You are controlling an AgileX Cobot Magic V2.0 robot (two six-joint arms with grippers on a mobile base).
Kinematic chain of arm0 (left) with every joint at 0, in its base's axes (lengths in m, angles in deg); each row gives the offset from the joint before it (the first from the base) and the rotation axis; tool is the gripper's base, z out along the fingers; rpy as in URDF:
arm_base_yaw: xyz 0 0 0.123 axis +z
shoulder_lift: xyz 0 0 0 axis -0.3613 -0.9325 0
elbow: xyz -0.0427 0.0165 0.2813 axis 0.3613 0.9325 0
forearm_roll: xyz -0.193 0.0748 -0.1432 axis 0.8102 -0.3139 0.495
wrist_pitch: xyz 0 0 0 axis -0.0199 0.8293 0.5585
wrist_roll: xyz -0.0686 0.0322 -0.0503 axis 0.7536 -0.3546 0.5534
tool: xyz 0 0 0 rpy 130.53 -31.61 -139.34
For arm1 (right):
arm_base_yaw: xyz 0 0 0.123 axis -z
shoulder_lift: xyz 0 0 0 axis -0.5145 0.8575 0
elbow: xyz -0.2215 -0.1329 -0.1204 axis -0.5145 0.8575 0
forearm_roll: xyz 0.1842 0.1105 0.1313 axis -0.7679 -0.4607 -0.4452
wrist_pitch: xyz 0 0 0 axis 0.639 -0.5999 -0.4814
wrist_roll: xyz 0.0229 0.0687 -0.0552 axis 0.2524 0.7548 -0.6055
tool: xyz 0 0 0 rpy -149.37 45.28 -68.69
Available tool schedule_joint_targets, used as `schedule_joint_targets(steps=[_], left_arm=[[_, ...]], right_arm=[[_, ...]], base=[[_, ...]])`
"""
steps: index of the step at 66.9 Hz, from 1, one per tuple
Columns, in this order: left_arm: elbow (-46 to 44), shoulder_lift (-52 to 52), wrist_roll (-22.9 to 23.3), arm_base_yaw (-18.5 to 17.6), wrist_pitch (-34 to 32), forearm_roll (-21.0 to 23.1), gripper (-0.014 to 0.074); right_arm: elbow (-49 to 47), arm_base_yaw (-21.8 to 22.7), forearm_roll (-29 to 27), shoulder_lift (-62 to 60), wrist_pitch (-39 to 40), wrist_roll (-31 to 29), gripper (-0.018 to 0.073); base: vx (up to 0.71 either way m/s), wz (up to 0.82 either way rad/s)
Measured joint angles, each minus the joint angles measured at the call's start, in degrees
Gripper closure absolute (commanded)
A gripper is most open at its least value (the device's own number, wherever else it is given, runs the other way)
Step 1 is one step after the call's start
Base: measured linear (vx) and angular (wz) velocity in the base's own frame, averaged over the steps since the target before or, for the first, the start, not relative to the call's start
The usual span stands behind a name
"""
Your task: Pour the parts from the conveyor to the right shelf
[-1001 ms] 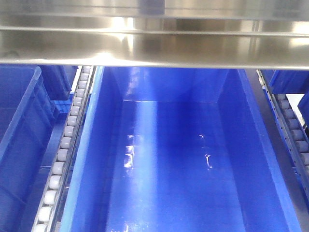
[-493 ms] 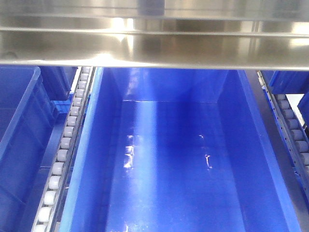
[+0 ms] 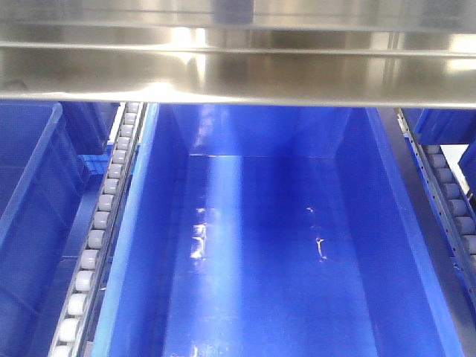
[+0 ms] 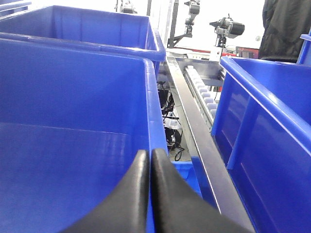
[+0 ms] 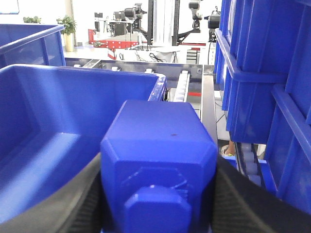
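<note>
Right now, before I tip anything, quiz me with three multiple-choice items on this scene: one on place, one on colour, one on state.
1. Where is the part?
A. On the floor of the centre bin
B. Between the right end effector's fingers
C. On the roller track

2. What colour is the part?
A. Red
B. White
C. Blue

3. How does the left end effector stand?
A. Shut, with nothing between its fingers
B. Wide open
C. Shut on a part

Answers:
1. B: the right wrist view shows the black fingers pressed against both sides of the block, near the bin.
2. C: its body and round knob are bright blue.
3. A: the left wrist view shows the two black fingertips touching over the bin rim, with nothing held; the centre bin in the front view holds no parts.
</note>
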Motion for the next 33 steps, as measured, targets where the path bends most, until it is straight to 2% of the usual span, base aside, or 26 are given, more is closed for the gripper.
schedule_joint_targets(steps=[18, 28, 33], left_arm=[[0.0, 0.0, 0.0, 0.0, 0.0, 0.0, 0.0603], [0.0, 0.0, 0.0, 0.0, 0.0, 0.0, 0.0603], [0.0, 0.0, 0.0, 0.0, 0.0, 0.0, 0.0603]], right_arm=[[-0.89, 0.0, -1.54, 0.75, -1.74, 1.53, 0.0559], [-6.1, -0.23, -1.6, 7.88, -5.07, 1.59, 0.0556], [-8.74, -2.17, -1.78, 12.49, -5.76, 1.52, 0.0553]], base=[[0.0, 0.0], [0.0, 0.0], [0.0, 0.0]])
